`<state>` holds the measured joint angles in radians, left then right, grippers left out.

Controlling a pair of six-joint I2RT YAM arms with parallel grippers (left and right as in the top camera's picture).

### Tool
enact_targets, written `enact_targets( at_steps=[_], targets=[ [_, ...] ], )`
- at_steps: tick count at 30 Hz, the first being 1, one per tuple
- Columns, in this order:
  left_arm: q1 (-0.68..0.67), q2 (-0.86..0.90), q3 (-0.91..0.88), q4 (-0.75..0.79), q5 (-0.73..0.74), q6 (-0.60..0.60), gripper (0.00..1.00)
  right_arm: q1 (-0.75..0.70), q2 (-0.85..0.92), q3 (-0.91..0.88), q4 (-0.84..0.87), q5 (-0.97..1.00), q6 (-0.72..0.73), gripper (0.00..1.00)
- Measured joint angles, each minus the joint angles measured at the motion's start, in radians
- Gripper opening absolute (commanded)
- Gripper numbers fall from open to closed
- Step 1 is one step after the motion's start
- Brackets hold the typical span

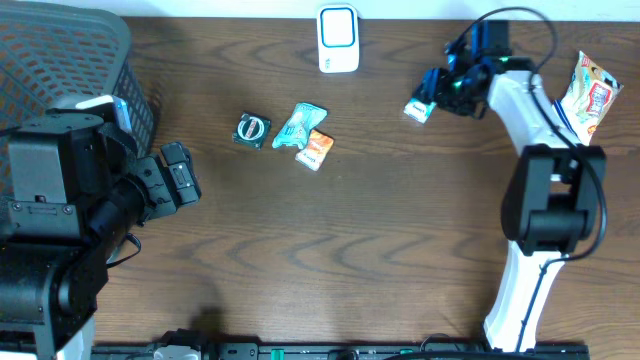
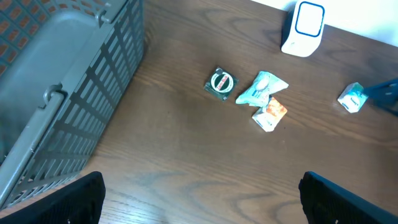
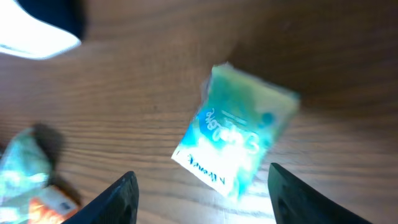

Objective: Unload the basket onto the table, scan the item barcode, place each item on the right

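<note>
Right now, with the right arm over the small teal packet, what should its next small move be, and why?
Probably ease the right gripper forward and down, then close on the teal packet. Its fingers stand apart and the packet lies loose on the table just ahead of them, not gripped, so nothing can be carried to the scanner yet.

Dark wooden table (image 1: 400, 230), white scanner (image 1: 338, 38) standing at its far edge. Nearer than the scanner and to its left: square dark item (image 1: 251, 130), teal packet (image 1: 298, 124) and orange packet (image 1: 316, 150), these two touching. Right of the scanner: small teal-and-white packet (image 1: 418, 110); farther right, snack bag (image 1: 588, 95). Far left of the scanner: grey mesh basket (image 1: 60, 60).
</note>
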<state>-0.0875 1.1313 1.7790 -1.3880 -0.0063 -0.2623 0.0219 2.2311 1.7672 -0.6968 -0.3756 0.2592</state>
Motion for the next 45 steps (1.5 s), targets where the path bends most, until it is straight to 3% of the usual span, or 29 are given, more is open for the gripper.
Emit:
enact_targets(
  at_steps=[3, 7, 11, 16, 20, 25, 32, 36, 39, 45],
  targets=[
    [0.000, 0.000, 0.000, 0.000, 0.000, 0.000, 0.97, 0.029, 0.039, 0.000, 0.026, 0.043, 0.015, 0.47],
    [0.000, 0.000, 0.000, 0.000, 0.000, 0.000, 0.98, 0.051, 0.046, 0.005, 0.008, 0.139, 0.027, 0.35],
    [0.000, 0.000, 0.000, 0.000, 0.000, 0.000, 0.97, 0.060, 0.045, 0.007, -0.129, 0.264, 0.035, 0.27],
    [0.000, 0.000, 0.000, 0.000, 0.000, 0.000, 0.98, 0.061, 0.003, 0.005, -0.288, 0.374, 0.042, 0.41],
    [0.000, 0.000, 0.000, 0.000, 0.000, 0.000, 0.98, 0.076, -0.091, 0.003, -0.262, 0.426, 0.014, 0.50],
    [0.000, 0.000, 0.000, 0.000, 0.000, 0.000, 0.97, 0.138, -0.152, 0.005, -0.175, 0.480, -0.063, 0.48],
    [0.000, 0.000, 0.000, 0.000, 0.000, 0.000, 0.98, 0.200, -0.043, 0.005, -0.175, 0.686, -0.026, 0.49],
    [0.000, 0.000, 0.000, 0.000, 0.000, 0.000, 0.98, 0.204, 0.047, 0.005, -0.176, 0.745, -0.005, 0.35],
    [0.000, 0.000, 0.000, 0.000, 0.000, 0.000, 0.98, 0.205, 0.070, 0.005, -0.183, 0.786, 0.002, 0.04],
    [0.000, 0.000, 0.000, 0.000, 0.000, 0.000, 0.98, 0.206, 0.058, 0.013, -0.215, 0.785, 0.005, 0.01]
  ],
)
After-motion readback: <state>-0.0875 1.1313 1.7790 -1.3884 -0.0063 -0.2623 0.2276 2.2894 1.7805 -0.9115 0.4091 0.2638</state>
